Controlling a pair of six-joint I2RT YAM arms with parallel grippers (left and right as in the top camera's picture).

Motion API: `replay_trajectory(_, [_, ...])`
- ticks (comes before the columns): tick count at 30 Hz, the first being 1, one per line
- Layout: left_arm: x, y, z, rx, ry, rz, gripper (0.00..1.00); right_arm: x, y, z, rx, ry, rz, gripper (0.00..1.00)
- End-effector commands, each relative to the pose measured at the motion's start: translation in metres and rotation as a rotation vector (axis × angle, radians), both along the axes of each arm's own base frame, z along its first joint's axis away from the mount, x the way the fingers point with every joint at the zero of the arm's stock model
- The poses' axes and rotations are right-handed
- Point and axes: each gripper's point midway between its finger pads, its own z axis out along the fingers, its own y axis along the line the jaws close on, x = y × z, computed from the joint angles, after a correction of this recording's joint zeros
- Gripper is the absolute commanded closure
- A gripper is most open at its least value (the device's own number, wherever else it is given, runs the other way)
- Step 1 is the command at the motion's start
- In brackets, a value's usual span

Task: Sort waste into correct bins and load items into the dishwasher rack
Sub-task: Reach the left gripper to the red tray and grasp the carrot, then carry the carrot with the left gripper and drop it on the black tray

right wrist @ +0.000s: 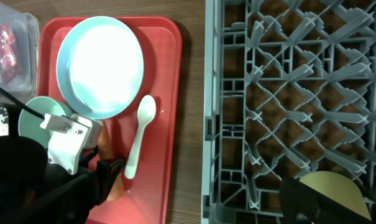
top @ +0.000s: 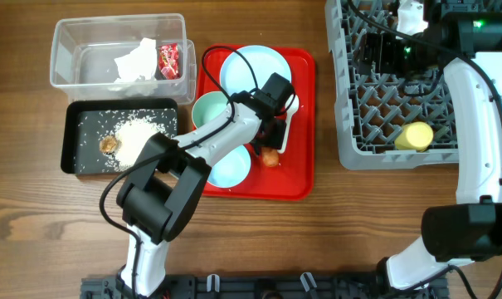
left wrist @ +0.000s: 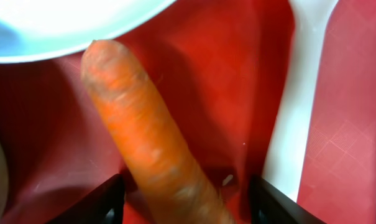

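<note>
Carrot [left wrist: 150, 143]: only piece of waste not yet binned. Lies on the red tray [top: 300, 178], tip near the plate [top: 255, 71], spoon [right wrist: 138, 140] just beside. Bracketed at its wider end by the spread fingertips [left wrist: 107, 199] of the left gripper [left wrist: 188, 202], not yet clamped.

Elsewhere, sorted already: tissue [top: 137, 60] and wrapper [top: 168, 60] inside the clear tub [top: 68, 58]; rice [top: 138, 137] and brown scrap [top: 109, 144] inside the black tub [top: 85, 164]. Looks like food goes in black, so probably the carrot's bin too.

Loading barely begun: only the yellow cup [top: 415, 135] lies in the rack [top: 350, 154], near its front edge. Left on the tray: plate, mint bowl [top: 209, 112], blue bowl [top: 230, 170], spoon.

Right gripper [top: 382, 51]: hovers over the rack's far side, well apart from the cup; spread wide.

Judged about halfway overall.

Counted:
- Waste: one carrot, one tissue, one wrapper, one scrap, one heap of rice.
- Dishes: one plate, two bowls, one spoon, one cup.
- Containers: two tubs, one rack, one tray.
</note>
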Motion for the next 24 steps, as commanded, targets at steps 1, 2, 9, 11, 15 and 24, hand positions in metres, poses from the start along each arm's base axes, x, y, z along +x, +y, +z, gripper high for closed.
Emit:
replay_trajectory(1, [0.001,0.006,-0.012,0.028,0.017,-0.016,0.41,0.001,-0.005,-0.009,-0.019,0.028,-0.015,0.03])
replay_trajectory(2, [0.001,0.006,-0.012,0.028,0.017,-0.015,0.43,0.001,-0.005,-0.008,-0.019,0.026,-0.015,0.03])
replay_trajectory(9, [-0.001,0.007,-0.006,0.029,0.018,-0.015,0.59,0.003,-0.005,-0.008,-0.022,0.020,-0.016,0.03])
replay_trajectory(11, [0.001,0.006,0.002,0.018,0.003,-0.014,0.62,0.004,-0.005,-0.007,-0.022,0.015,-0.016,0.02])
replay_trajectory(15, [0.006,0.003,0.032,-0.023,-0.054,-0.014,0.61,0.005,-0.005,-0.007,-0.022,0.011,-0.016,0.02])
replay_trajectory(24, [0.009,0.000,0.075,-0.078,-0.128,-0.011,0.72,0.005,-0.005,-0.007,-0.022,0.008,-0.016,0.02])
